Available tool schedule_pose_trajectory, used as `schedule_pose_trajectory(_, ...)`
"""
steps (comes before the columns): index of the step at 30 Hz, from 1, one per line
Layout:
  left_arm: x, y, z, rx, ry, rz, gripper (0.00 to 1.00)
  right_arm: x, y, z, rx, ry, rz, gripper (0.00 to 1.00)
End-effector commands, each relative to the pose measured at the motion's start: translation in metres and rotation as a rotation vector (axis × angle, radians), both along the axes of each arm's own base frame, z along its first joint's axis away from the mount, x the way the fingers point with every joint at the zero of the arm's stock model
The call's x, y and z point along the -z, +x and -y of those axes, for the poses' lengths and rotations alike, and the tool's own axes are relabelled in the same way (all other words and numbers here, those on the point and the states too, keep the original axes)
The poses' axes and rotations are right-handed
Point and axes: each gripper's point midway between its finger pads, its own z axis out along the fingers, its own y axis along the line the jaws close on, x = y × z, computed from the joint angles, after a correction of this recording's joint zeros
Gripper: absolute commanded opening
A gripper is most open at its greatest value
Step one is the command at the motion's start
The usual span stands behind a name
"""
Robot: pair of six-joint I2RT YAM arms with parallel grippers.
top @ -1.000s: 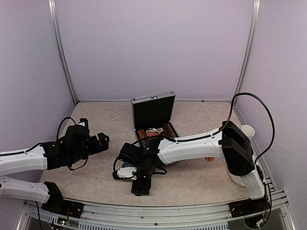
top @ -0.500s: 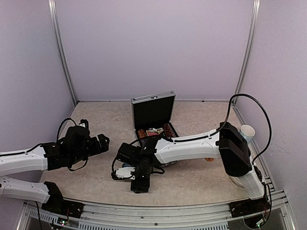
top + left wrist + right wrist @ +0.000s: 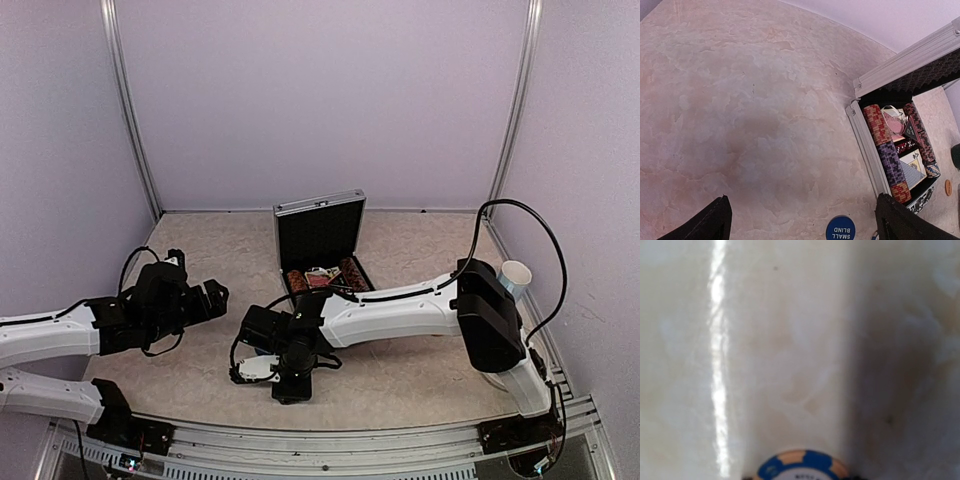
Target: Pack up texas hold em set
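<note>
Top external, right gripper (image 3: 260, 368) low, arm (image 3: 400, 305) stretched leftward

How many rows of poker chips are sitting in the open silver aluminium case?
2. One red-and-purple row lies along the left wall of the ribbed silver aluminium case. A dark red row lies along its right wall, with cards between. More could be hidden under the cards.

Table: I'm seeing the beige marbled tabletop (image 3: 790, 340) shining glossy.
Case: I'm seeing the silver ribbed metal case (image 3: 905, 57) gleaming, its black foam lining (image 3: 935, 75) looking matt, dimpled.
Button: the round blue plastic button (image 3: 840, 228) is looking smooth.
</note>
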Motion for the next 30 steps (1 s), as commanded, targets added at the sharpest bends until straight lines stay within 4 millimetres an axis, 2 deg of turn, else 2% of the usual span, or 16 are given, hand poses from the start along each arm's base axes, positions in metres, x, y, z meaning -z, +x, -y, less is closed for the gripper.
schedule_pose_trajectory(1, -0.001, 0.003, 0.001, -0.002, -0.013, 0.005, 0.99, 0.04, -0.017, 0.027, -0.018, -0.147, -0.042, 0.35)
schedule_pose_trajectory(3, -0.002, 0.003, 0.0, -0.003, -0.014, 0.009, 0.99, 0.037, -0.015, 0.027, -0.017, -0.137, -0.025, 0.31)
schedule_pose_trajectory(7, -0.003, 0.003, 0.002, 0.001, -0.017, 0.008, 0.99, 0.022, -0.009, 0.021, -0.006, -0.089, 0.0, 0.29)
schedule_pose_trajectory(14, -0.001, 0.003, 0.004, 0.016, -0.018, 0.003, 0.99, -0.02, 0.008, 0.014, 0.036, 0.041, 0.048, 0.28)
schedule_pose_trajectory(20, 0.007, 0.001, 0.013, 0.061, -0.024, -0.017, 0.99, -0.049, 0.026, 0.019, 0.094, 0.119, 0.083, 0.29)
schedule_pose_trajectory(24, 0.01, 0.0, 0.014, 0.067, -0.026, -0.024, 0.99, -0.041, 0.019, 0.018, 0.082, 0.104, 0.029, 0.48)
schedule_pose_trajectory(30, 0.011, 0.0, 0.013, 0.063, -0.025, -0.021, 0.99, -0.013, 0.001, 0.013, 0.015, 0.011, -0.001, 0.63)
